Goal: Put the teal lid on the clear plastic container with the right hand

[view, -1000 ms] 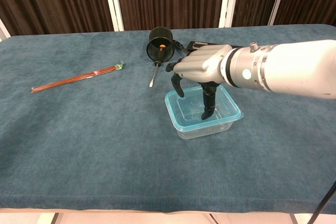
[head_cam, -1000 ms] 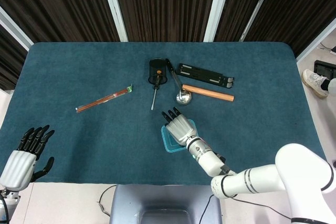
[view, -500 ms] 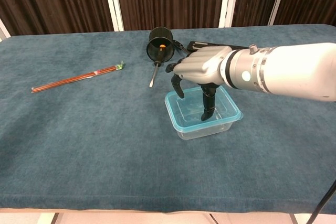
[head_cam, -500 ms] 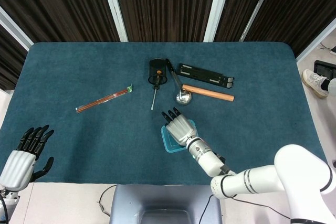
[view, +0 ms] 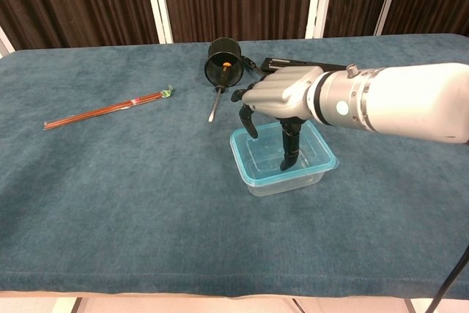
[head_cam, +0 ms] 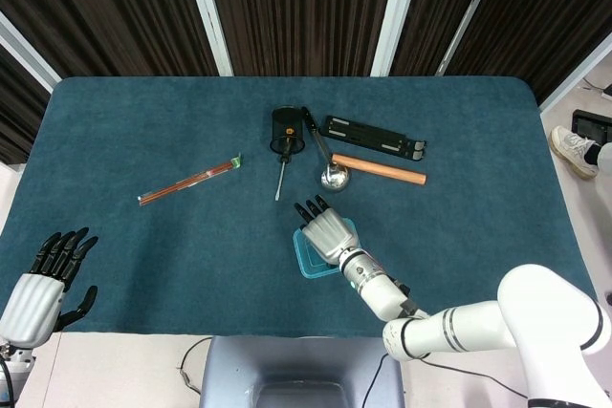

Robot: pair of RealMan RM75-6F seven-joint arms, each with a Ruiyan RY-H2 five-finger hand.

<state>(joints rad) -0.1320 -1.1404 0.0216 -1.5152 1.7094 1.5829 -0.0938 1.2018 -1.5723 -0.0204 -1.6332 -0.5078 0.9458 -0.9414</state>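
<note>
Near the middle of the surface (view: 110, 203), the teal lid (view: 319, 149) already sits on the clear plastic container (view: 282, 178), so the right hand (view: 282, 97) hovers over it, fingers hanging down and slightly spread, fingertips touching the lid, seemingly to seat it. At the near-left edge, the left hand (head_cam: 43, 286) rests idle, fingers spread, holding nothing.

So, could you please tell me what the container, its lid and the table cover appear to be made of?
Container: clear, glossy plastic; the cloth shows through. Teal lid: likely translucent plastic, smooth, tinted rim. Table cover: matte teal fabric, probably felt-like, with no shine.
</note>
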